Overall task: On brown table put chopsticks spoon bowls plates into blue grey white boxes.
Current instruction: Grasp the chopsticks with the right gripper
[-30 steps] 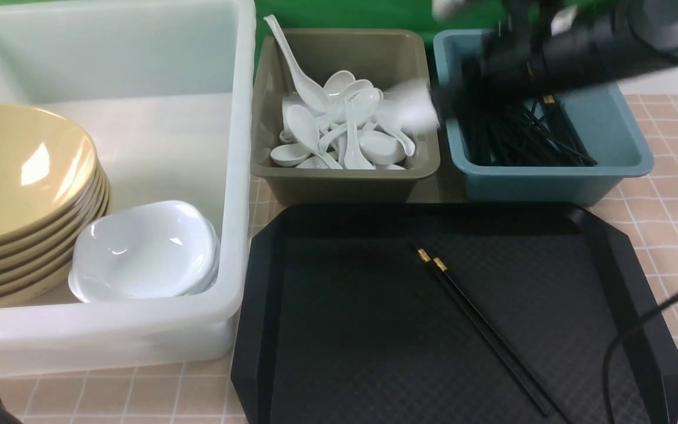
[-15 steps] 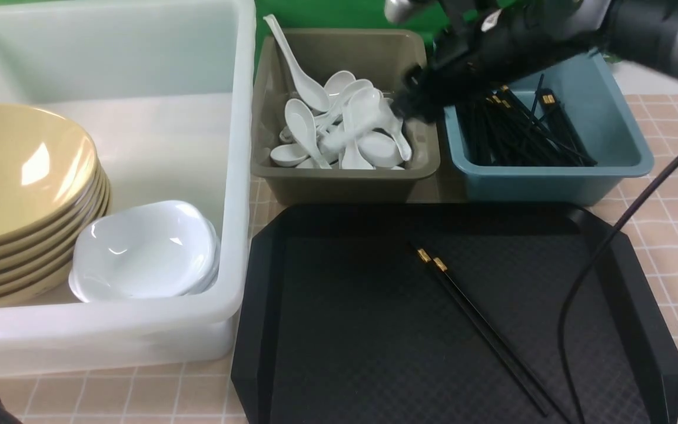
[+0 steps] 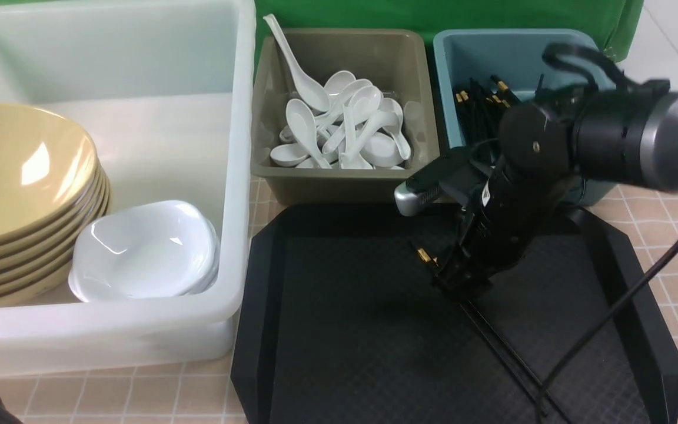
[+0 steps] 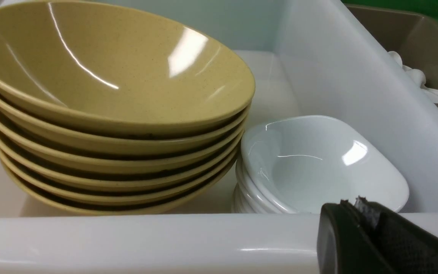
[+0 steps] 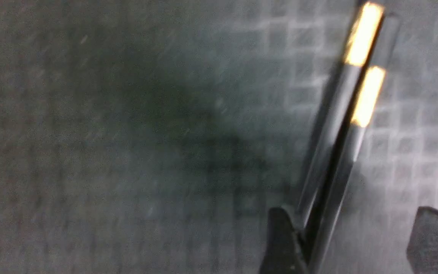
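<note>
Left gripper [image 4: 352, 207] clenched, empty, at white box [image 3: 239, 176] rim. Inside: six yellow bowls [image 3: 21, 165] stacked; plates [image 3: 145, 247] stacked beside, count unclear. Grey box [image 3: 345, 182]: heaped spoons [image 3: 345, 129]. Blue box [image 3: 462, 53]: chopstick bundle [image 3: 480, 112]. Tray [image 3: 345, 330]: two chopsticks [image 5: 337, 152], right gripper [image 3: 459, 285] spread astride them.

Glossy yellow bowls [image 3: 21, 171] and white plates [image 3: 145, 250] are gleaming; the black tray [image 3: 345, 330] at five o'clock is looking matt, rough-textured.

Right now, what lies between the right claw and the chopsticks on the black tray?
Nothing. In the right wrist view the open right claw straddles the chopsticks, one finger close beside them, over bare black tray.
</note>
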Controlling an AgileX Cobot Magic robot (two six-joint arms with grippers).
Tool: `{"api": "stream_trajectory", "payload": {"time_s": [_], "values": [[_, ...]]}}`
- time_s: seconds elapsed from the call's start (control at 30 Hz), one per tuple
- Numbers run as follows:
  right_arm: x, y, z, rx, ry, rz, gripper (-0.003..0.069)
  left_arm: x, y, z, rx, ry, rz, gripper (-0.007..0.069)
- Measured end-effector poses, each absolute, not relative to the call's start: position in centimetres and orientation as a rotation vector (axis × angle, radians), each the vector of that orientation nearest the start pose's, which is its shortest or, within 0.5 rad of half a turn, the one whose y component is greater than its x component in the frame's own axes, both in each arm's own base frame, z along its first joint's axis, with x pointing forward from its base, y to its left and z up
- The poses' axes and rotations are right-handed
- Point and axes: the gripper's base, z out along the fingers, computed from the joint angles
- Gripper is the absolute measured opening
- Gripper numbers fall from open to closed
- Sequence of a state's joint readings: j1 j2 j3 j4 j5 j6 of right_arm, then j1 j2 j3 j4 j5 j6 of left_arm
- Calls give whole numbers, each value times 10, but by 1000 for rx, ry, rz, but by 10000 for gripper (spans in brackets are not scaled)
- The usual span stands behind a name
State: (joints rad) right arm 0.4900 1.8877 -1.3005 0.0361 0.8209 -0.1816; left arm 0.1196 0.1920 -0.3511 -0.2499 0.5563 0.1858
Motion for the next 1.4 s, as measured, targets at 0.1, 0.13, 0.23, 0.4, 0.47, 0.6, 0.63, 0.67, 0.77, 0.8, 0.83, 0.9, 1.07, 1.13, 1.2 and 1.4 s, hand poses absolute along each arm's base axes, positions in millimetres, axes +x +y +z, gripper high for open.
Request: {"api": "stream_trajectory", "payload": {"time_s": [0.1, 0.13, 0.23, 0.4, 0.47, 0.6, 0.63, 0.67, 0.77, 0.8, 0.83, 0.9, 1.07, 1.13, 1.2, 1.4], "values": [[336, 183, 184, -872, 2732, 122, 452, 55, -5, 271, -47, 1864, -59, -9], [337, 183, 181, -868, 2735, 125, 446, 55, -5, 271, -47, 1864, -59, -9], [338, 184, 168, -870, 2765, 122, 413, 55, -5, 271, -47, 1864, -59, -9], [340, 184, 164, -980, 2749, 87, 203, 55, -5, 271, -47, 1864, -59, -9], [340, 184, 165, -1017, 2741, 85, 149, 55, -5, 271, -47, 1864, -59, -9], [334, 182, 173, -1049, 2759, 92, 153, 55, -5, 271, -47, 1864, -59, -9], [331, 181, 178, -1051, 2764, 94, 153, 55, -5, 271, -47, 1864, -59, -9], [329, 180, 186, -1048, 2754, 98, 153, 55, -5, 271, -47, 1864, -59, -9], [321, 176, 222, -1019, 2661, 113, 77, 55, -5, 271, -47, 1864, -59, -9], [318, 174, 238, -1010, 2612, 120, 50, 55, -5, 271, -47, 1864, -59, -9], [314, 172, 253, -1002, 2560, 124, 42, 55, -5, 271, -47, 1864, -59, -9], [309, 166, 283, -973, 2434, 128, 38, 55, -5, 271, -47, 1864, -59, -9], [307, 152, 331, -842, 2184, 129, 36, 55, -5, 271, -47, 1864, -59, -9], [308, 151, 330, -843, 2191, 127, 36, 55, -5, 271, -47, 1864, -59, -9], [309, 152, 316, -880, 2282, 126, 36, 55, -5, 271, -47, 1864, -59, -9], [323, 160, 246, -997, 2592, 113, 88, 55, -5, 271, -47, 1864, -59, -9]]}}
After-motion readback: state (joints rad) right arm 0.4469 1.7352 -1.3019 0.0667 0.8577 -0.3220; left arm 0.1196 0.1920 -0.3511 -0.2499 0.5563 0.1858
